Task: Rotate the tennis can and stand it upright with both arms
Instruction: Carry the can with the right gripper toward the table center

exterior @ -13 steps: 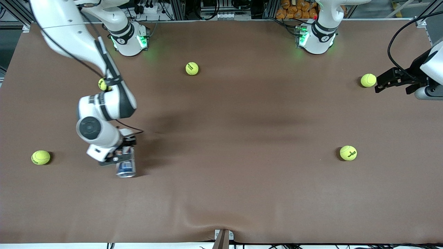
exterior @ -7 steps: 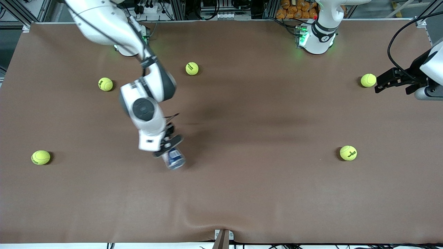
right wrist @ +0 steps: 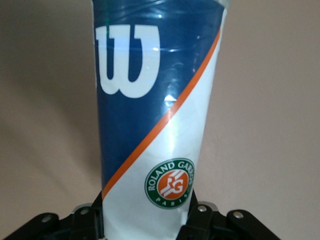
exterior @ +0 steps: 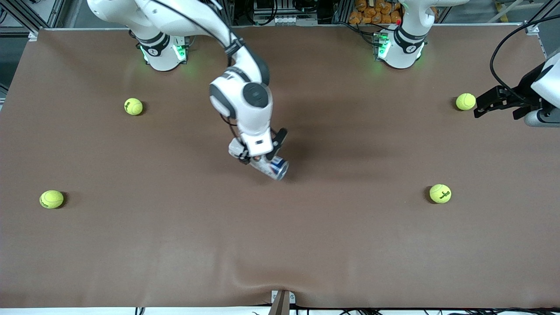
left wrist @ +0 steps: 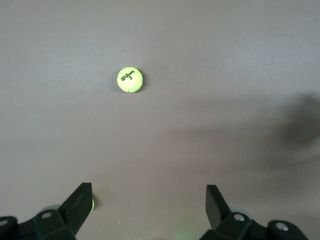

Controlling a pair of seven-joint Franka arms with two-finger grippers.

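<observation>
Front view: tennis can [exterior: 272, 166], tilted, clamped in the right end effector [exterior: 261, 154] and held in the air over the middle of the brown surface [exterior: 306, 245]. Its contents cannot be seen. Right wrist view shows the fingers [right wrist: 85, 220] closed on its white lower label. Left end effector [exterior: 492, 101], fingers spread apart with nothing between them, waits high above the tennis balls [exterior: 465, 101] at the left arm's end of the surface.
</observation>
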